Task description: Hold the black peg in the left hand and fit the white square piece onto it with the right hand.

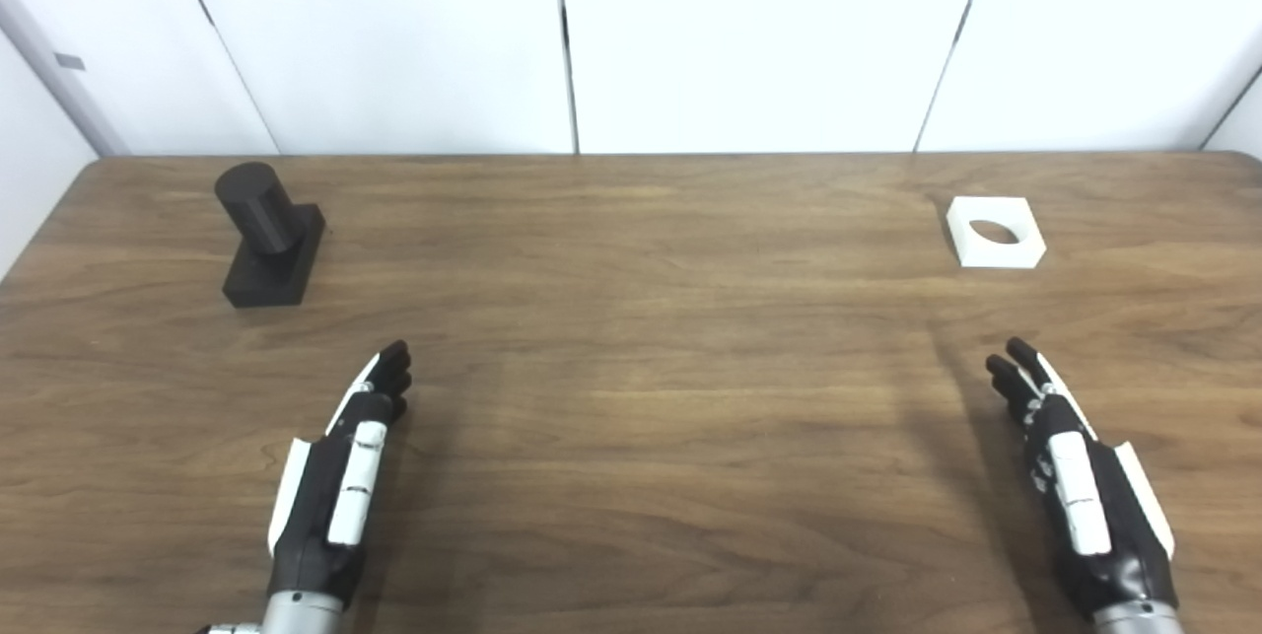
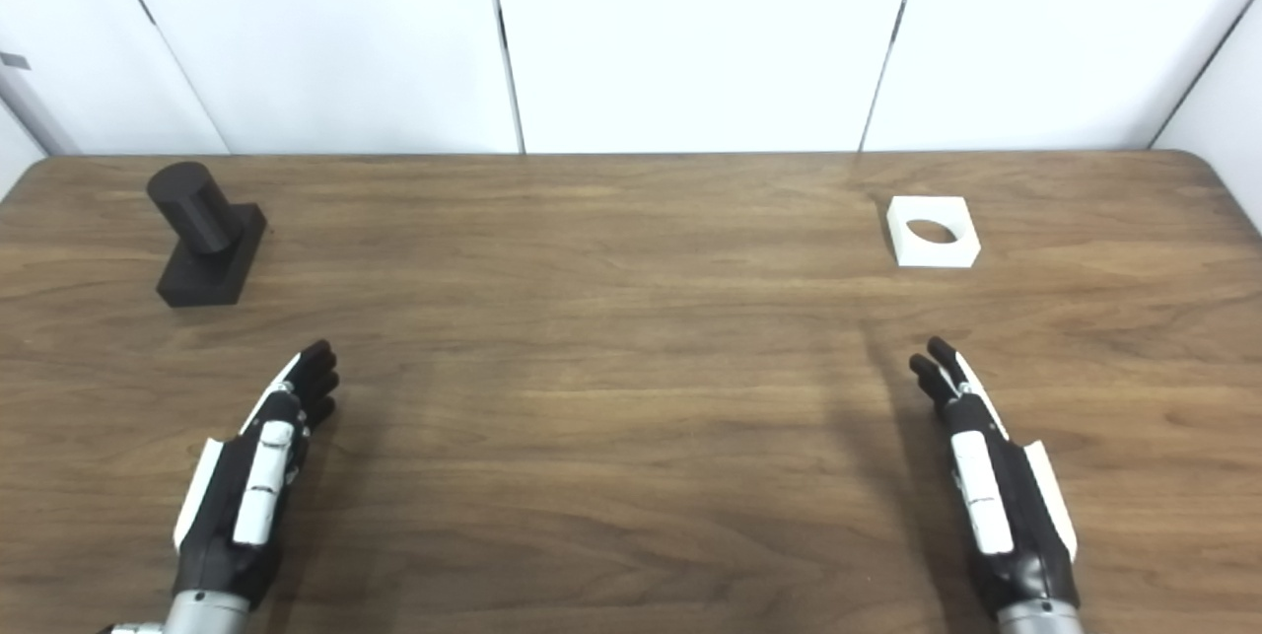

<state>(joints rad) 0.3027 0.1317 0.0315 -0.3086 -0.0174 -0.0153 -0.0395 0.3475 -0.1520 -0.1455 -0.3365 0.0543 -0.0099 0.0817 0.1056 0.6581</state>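
The black peg point(image 1: 268, 235) stands far left on the worktop point(image 1: 631, 338), the white square piece point(image 1: 995, 233) far right. The left robot hand point(image 1: 345, 476) and right robot hand point(image 1: 1080, 486) lie released, grasping nothing.

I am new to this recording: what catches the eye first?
The black peg stands on its base at the table's far left, the white square piece lies flat at far right. Nearer, the left hand and right hand wait open, holding nothing.
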